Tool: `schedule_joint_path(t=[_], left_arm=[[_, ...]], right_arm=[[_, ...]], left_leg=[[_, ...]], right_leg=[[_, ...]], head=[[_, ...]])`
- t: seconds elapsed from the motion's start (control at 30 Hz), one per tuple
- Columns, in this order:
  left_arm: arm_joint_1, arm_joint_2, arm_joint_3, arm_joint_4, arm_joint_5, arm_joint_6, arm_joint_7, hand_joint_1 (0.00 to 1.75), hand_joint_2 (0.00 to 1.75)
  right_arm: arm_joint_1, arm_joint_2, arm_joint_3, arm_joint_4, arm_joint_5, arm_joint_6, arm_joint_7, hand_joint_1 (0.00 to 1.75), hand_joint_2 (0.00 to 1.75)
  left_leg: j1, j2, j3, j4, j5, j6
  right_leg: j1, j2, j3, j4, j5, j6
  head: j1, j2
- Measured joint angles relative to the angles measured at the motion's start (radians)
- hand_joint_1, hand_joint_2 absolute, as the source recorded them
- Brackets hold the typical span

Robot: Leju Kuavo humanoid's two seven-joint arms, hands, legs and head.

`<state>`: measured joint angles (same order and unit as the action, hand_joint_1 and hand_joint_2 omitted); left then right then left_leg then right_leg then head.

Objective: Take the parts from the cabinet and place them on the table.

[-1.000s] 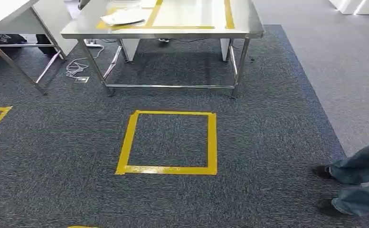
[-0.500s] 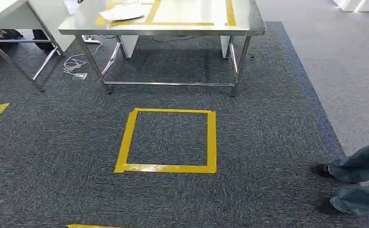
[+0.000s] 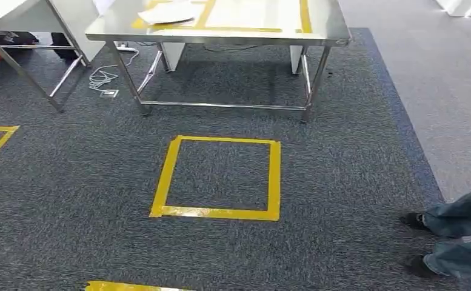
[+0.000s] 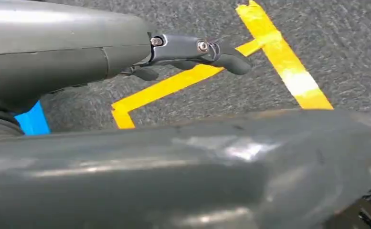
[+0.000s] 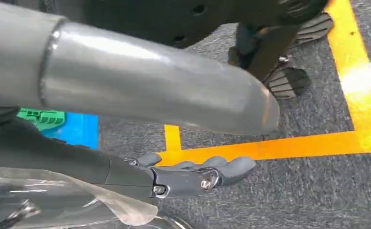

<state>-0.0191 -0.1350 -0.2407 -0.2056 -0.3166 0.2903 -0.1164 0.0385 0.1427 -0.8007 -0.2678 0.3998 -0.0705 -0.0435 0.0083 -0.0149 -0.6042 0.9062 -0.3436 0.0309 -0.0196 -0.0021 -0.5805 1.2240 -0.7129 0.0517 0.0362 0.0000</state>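
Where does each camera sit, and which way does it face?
Head view: high on the robot, facing forward and down at the carpet, a yellow tape square, a steel table and a person's legs.
Left wrist view: behind the left robot hand, facing down at carpet and yellow tape.
Right wrist view: behind the right robot hand, facing down; clear plastic lies beside the hand.
Shared: both wrist views show yellow tape on grey carpet, as the head view does.

No legible text, labels or numbers
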Motion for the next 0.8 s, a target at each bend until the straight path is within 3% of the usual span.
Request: schedule_joint_path(t=[0.07,0.1,0.13,0.17,0.2,0.27,0.3,0.33,0.37,0.43,0.47,0.5,0.57,0.6,0.63,0.67,0.73,0.8], left_arm=[[0.0,0.0,0.0,0.0,0.0,-0.002,0.0,0.0,0.0],[-0.002,-0.001,0.0,0.0,0.0,-0.002,0.0,0.0,0.0],[-0.003,-0.001,0.0,0.0,0.0,-0.002,0.0,0.0,0.0],[-0.003,0.004,0.0,0.0,0.0,-0.002,0.0,0.0,0.0],[-0.003,0.001,0.0,0.0,0.0,-0.001,0.001,0.0,0.0],[0.0,0.003,0.0,0.0,0.0,0.0,0.001,0.0,0.0],[0.001,0.004,0.0,0.001,0.0,0.0,0.002,0.0,0.0],[0.003,0.003,0.0,0.002,0.0,-0.001,0.002,0.0,0.0],[0.002,0.003,0.0,0.002,0.0,-0.002,0.002,0.0,0.0],[0.0,0.004,0.0,0.002,0.002,-0.002,0.003,0.0,0.0],[0.001,0.003,0.0,0.002,0.003,-0.002,0.003,0.0,0.0],[0.002,0.003,0.0,0.002,0.003,-0.002,0.003,0.0,0.0],[0.003,0.004,0.0,0.002,0.003,-0.002,0.003,0.0,0.0],[0.004,0.004,0.0,0.002,0.003,-0.001,0.003,0.0,0.0],[0.003,0.004,0.0,0.002,0.003,-0.001,0.003,0.0,0.0],[0.002,0.006,0.0,0.002,0.003,0.0,0.003,0.0,0.0],[0.004,0.005,0.0,0.002,0.004,0.001,0.003,0.0,0.0],[0.009,0.006,0.0,0.004,0.005,0.001,0.004,0.0,0.0]], right_arm=[[0.003,0.0,0.0,0.0,0.003,-0.002,0.0,0.0,0.0],[0.002,-0.001,0.0,0.0,0.005,-0.004,0.0,0.0,0.0],[0.002,-0.001,0.0,0.0,0.005,-0.004,0.0,0.0,0.0],[0.0,0.007,0.0,0.004,0.006,-0.003,0.0,0.0,0.0],[0.002,0.005,0.0,0.004,0.006,-0.004,0.0,0.0,0.0],[0.001,0.001,0.0,0.004,0.008,-0.005,0.0,0.0,0.0],[0.001,0.001,0.0,0.004,0.01,-0.007,0.0,0.0,0.0],[-0.001,0.001,0.0,0.004,0.014,-0.008,0.0,0.0,0.0],[0.0,0.001,0.0,0.004,0.017,-0.011,0.0,0.0,0.0],[0.002,0.001,0.0,0.004,0.023,-0.015,0.0,0.0,0.0],[0.005,0.001,0.0,0.005,0.026,-0.016,0.0,0.0,0.0],[0.005,0.001,0.0,0.005,0.028,-0.018,0.0,0.0,0.0],[0.004,0.001,0.0,0.005,0.029,-0.018,0.0,0.0,0.0],[0.002,0.001,0.0,0.005,0.03,-0.018,0.0,0.0,0.0],[0.0,0.002,0.0,0.005,0.031,-0.018,0.0,0.0,0.0],[0.002,0.005,0.0,0.009,0.031,-0.018,0.001,0.0,0.0],[-0.001,0.004,0.0,0.01,0.032,-0.018,0.0,0.0,0.0],[-0.006,0.004,0.0,0.01,0.033,-0.018,0.002,0.0,0.0]], left_leg=[[0.012,-0.017,-0.016,0.014,0.005,-0.014],[0.022,-0.028,-0.032,0.034,0.003,-0.027],[0.027,-0.035,-0.046,0.055,0.0,-0.038],[0.021,-0.043,-0.052,0.07,-0.006,-0.051],[0.019,-0.047,-0.053,0.082,-0.011,-0.055],[0.024,-0.058,-0.054,0.075,-0.002,-0.061],[0.029,-0.061,-0.056,0.078,0.004,-0.067],[0.028,-0.042,-0.061,0.093,-0.016,-0.066],[0.026,-0.018,-0.076,0.143,-0.066,-0.064],[0.023,-0.001,-0.132,0.31,-0.168,-0.063],[0.022,0.001,-0.154,0.392,-0.206,-0.061],[0.02,0.002,-0.156,0.425,-0.22,-0.057],[0.015,0.004,-0.12,0.388,-0.201,-0.046],[0.003,0.018,-0.043,0.262,-0.151,-0.025],[-0.009,0.05,0.01,0.173,-0.122,-0.005],[-0.026,0.118,0.033,0.132,-0.137,0.015],[-0.033,0.1,0.028,0.125,-0.13,0.009],[-0.034,0.079,0.024,0.118,-0.129,0.011]], right_leg=[[-0.015,0.001,0.05,-0.095,0.067,0.017],[-0.026,0.013,0.107,-0.208,0.119,0.03],[-0.036,0.032,0.141,-0.272,0.134,0.041],[-0.021,0.046,0.119,-0.247,0.129,0.034],[-0.023,0.034,0.115,-0.235,0.136,0.001],[-0.016,0.022,0.114,-0.224,0.135,-0.018],[-0.018,0.011,0.109,-0.221,0.138,-0.028],[-0.017,-0.002,0.108,-0.222,0.143,-0.038],[-0.014,-0.008,0.107,-0.222,0.146,-0.043],[-0.007,-0.031,0.101,-0.221,0.147,-0.045],[-0.003,-0.045,0.099,-0.221,0.148,-0.045],[0.001,-0.058,0.097,-0.221,0.148,-0.046],[0.006,-0.075,0.095,-0.221,0.147,-0.046],[0.012,-0.093,0.103,-0.221,0.145,-0.047],[0.013,-0.103,0.112,-0.221,0.143,-0.047],[0.012,-0.111,0.098,-0.223,0.142,-0.046],[0.015,-0.129,0.11,-0.221,0.142,-0.035],[0.016,-0.151,0.119,-0.232,0.143,-0.027]], head=[[0.0,0.0],[0.001,0.0],[0.003,0.0],[0.017,0.0],[0.013,0.0],[-0.003,0.0],[-0.002,0.0],[-0.009,0.0],[-0.016,0.0],[-0.025,0.0],[-0.026,0.0],[-0.026,0.0],[-0.026,0.0],[-0.026,0.0],[-0.026,0.0],[-0.023,0.0],[-0.026,0.0],[-0.026,0.0]])
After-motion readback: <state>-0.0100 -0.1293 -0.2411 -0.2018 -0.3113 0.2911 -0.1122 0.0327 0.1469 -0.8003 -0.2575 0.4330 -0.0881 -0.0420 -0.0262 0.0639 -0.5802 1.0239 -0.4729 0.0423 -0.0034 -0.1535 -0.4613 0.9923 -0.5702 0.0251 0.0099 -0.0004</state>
